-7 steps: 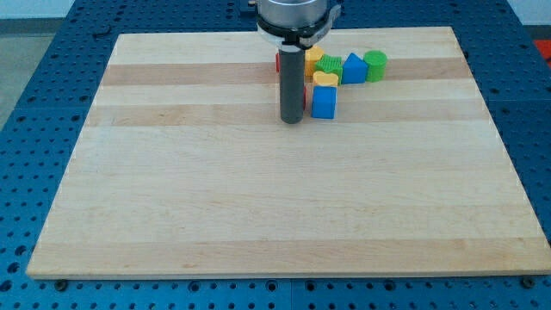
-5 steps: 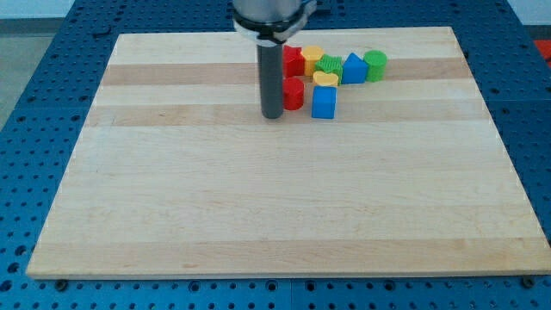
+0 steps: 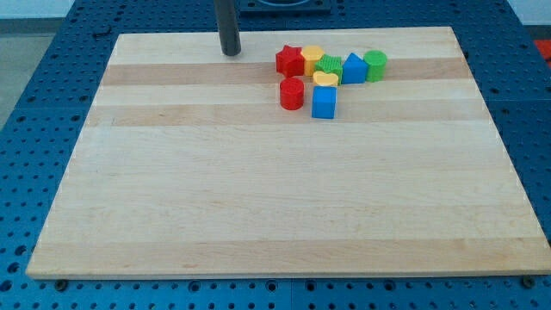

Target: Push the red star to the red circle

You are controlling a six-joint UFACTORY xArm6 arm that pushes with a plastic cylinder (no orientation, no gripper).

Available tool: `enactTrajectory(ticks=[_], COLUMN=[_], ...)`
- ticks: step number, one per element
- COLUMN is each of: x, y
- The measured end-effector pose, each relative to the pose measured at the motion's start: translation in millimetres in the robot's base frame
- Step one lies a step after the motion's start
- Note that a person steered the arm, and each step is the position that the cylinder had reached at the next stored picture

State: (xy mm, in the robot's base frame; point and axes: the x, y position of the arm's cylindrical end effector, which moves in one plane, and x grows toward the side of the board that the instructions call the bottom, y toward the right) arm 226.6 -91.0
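Camera view, the only one: my end effector is a plain dark rod with nothing on it that opens or closes, and it holds nothing. My tip (image 3: pixel 230 53) rests on the tabletop (image 3: pixel 258 198) near the view's top edge, well to the view's left of the blocks and touching none of them.

The red star (image 3: pixel 290 60) lies at the left end of the row of blocks, touching the yellow block (image 3: pixel 312 58) on its right side. The red circle (image 3: pixel 292 93) stands just below it in the view, near but apart, with a narrow gap between them.

I judge the star to be light, stiff and hard, so it should slide easily on smooth wood and may turn if I push it off centre. I cannot grasp it; the contact should be on its top side, in the middle, pushing toward the view's bottom.

The wooden tabletop looks flat and smooth, with much free space at the bottom and left. On the right the green star (image 3: pixel 329 66), yellow heart (image 3: pixel 325 79), blue cube (image 3: pixel 324 102), blue triangular block (image 3: pixel 354 68) and green cylinder (image 3: pixel 375 65) crowd closely.
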Motion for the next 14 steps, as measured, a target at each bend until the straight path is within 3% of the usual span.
enactTrajectory(ticks=[2,4,8,14], x=[-32,-32,15,53], y=[60,108,111,93])
